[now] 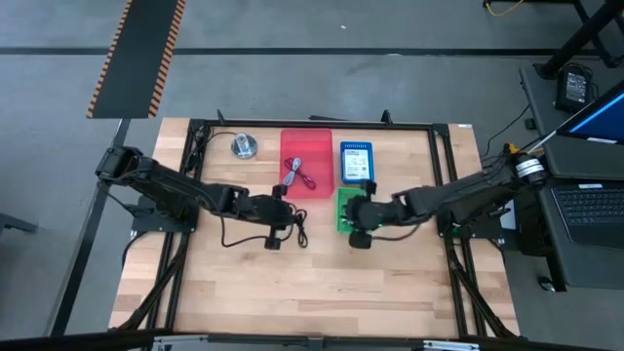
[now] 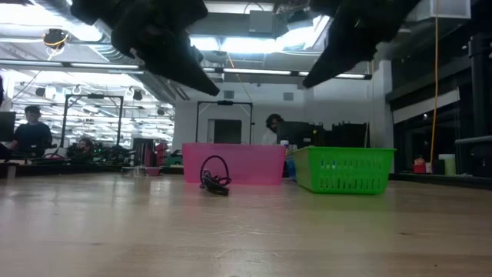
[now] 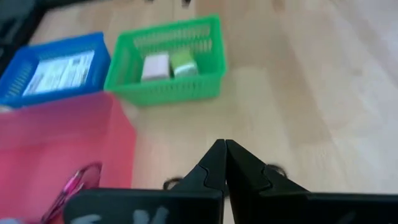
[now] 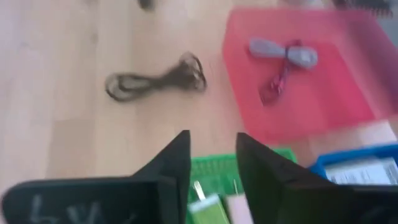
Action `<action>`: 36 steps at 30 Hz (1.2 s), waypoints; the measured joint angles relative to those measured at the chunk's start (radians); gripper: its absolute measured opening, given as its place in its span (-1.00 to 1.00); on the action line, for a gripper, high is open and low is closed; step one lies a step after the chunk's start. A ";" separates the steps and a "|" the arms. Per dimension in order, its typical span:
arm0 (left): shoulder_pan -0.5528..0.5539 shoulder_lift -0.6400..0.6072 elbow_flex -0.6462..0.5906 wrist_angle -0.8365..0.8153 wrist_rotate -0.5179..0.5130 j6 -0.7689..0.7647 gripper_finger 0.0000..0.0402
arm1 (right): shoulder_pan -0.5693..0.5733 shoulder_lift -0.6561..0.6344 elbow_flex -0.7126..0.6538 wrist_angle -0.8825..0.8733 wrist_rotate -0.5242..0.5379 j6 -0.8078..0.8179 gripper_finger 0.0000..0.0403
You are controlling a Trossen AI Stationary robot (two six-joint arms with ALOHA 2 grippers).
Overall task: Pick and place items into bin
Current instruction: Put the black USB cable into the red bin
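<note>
Step in hand, as I read it: the black cable [image 1: 289, 230], last loose item on the table [image 1: 244, 292], lying just below the red bin [image 1: 317, 141] at frame centre.

Left tool [image 1: 278, 207] hovers right by it, fingers closed together, holding nothing. Next move calls for opening, dropping over the coil, gripping, then carrying it up-frame into the red bin.

Right tool [image 1: 362, 218] sits over the lower edge of the green basket [image 1: 342, 200], fingers parted a little, empty.

Containers:
- red bin: red cable [image 1: 298, 175] with a grey piece
- green basket: pink block [image 3: 156, 66] and green block [image 3: 183, 62]
- blue basket [image 1: 356, 147]: white printed packet [image 3: 59, 71]

Silver disc [image 1: 243, 146] stands left of the red bin, apart from it.
</note>
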State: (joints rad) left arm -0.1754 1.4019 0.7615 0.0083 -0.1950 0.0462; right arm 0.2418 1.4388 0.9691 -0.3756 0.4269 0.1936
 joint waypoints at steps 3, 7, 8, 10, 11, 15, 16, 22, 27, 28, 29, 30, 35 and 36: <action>0.000 0.036 0.074 -0.125 -0.014 -0.007 -0.99 | 0.025 -0.056 -0.082 0.113 0.010 -0.021 -0.63; 0.000 0.134 0.190 -0.251 -0.019 -0.007 -1.00 | 0.047 -0.118 -0.187 0.243 0.012 -0.020 -0.89; 0.000 0.167 0.222 -0.284 -0.021 -0.006 -1.00 | 0.052 -0.132 -0.209 0.267 0.012 -0.020 -0.94; 0.000 0.233 0.288 -0.383 -0.024 0.015 -0.99 | 0.061 -0.153 -0.245 0.321 0.012 -0.019 -0.98; 0.000 0.266 0.324 -0.425 -0.024 0.028 -0.99 | 0.065 -0.164 -0.263 0.345 0.011 -0.016 -0.97; 0.000 0.358 0.434 -0.567 -0.024 0.078 -0.98 | 0.070 -0.190 -0.316 0.432 0.010 -0.014 -0.88; -0.002 0.374 0.452 -0.579 -0.025 0.092 -0.98 | 0.070 -0.192 -0.324 0.442 0.010 -0.014 -0.87; -0.030 0.400 0.481 -0.588 -0.127 0.208 -0.85 | 0.070 -0.188 -0.369 0.478 0.010 -0.012 -0.86; -0.057 0.400 0.481 -0.585 -0.165 0.289 -0.61 | 0.070 -0.188 -0.392 0.494 0.009 0.012 -0.88; -0.062 0.400 0.481 -0.582 -0.165 0.290 -0.55 | 0.070 -0.188 -0.394 0.493 0.009 0.011 -0.89; -0.066 0.400 0.481 -0.580 -0.164 0.290 -0.49 | 0.070 -0.188 -0.397 0.492 0.009 0.012 -0.89; -0.068 0.400 0.481 -0.581 -0.162 0.291 -0.43 | 0.070 -0.187 -0.399 0.492 0.009 0.012 -0.88; -0.080 0.400 0.481 -0.581 -0.161 0.340 -0.17 | 0.070 -0.187 -0.399 0.492 0.009 0.011 -0.89; -0.080 0.400 0.481 -0.581 -0.157 0.352 -0.12 | 0.070 -0.187 -0.399 0.493 0.009 0.012 -0.89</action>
State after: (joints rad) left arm -0.2550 1.8023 1.2427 -0.5725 -0.3525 0.3981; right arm 0.3122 1.2514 0.5701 0.1177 0.4356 0.2053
